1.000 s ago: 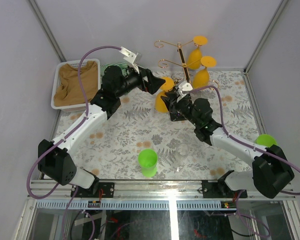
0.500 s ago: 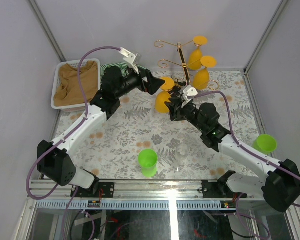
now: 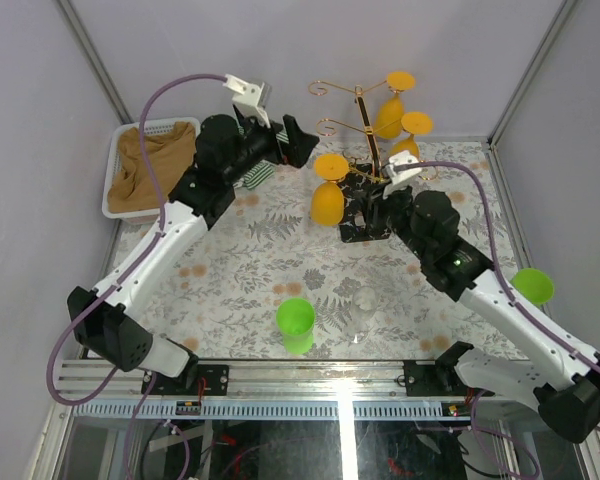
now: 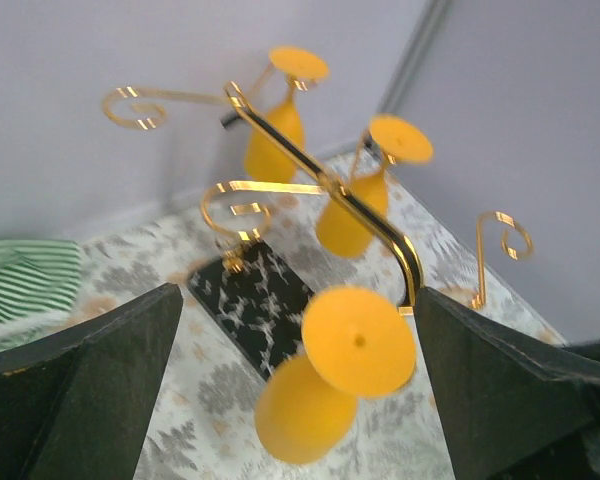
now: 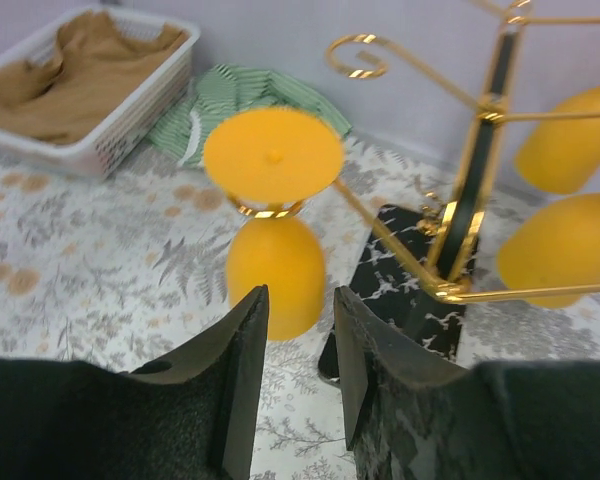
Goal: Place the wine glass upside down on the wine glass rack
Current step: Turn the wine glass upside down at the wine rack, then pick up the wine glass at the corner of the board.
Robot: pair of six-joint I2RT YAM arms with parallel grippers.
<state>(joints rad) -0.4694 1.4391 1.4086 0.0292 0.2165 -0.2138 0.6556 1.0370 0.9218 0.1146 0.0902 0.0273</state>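
Observation:
A yellow wine glass [image 3: 327, 197] hangs upside down from a low curled hook of the gold wine glass rack [image 3: 367, 128], its foot resting on the hook. In the left wrist view the glass [image 4: 310, 405] lies below my left gripper [image 4: 300, 292], which is wide open and apart from it. My left gripper [image 3: 302, 140] hovers up and left of the glass. My right gripper [image 5: 300, 292] stands open with a narrow, empty gap; the glass [image 5: 275, 265] hangs just beyond its tips. Two more yellow glasses [image 3: 390, 115] hang on the rack's far side.
A white basket [image 3: 112, 180] with brown cloth stands at the back left, a green striped cloth [image 3: 256, 172] beside it. One green cup [image 3: 296, 325] sits near the front middle, another [image 3: 533, 285] at the right edge. A clear glass [image 3: 365, 298] stands faintly by the first cup.
My right gripper has let go and drawn back to the right from the yellow glass, its jaws a little wider. The left gripper has pulled up and away. The glass stays on its hook.

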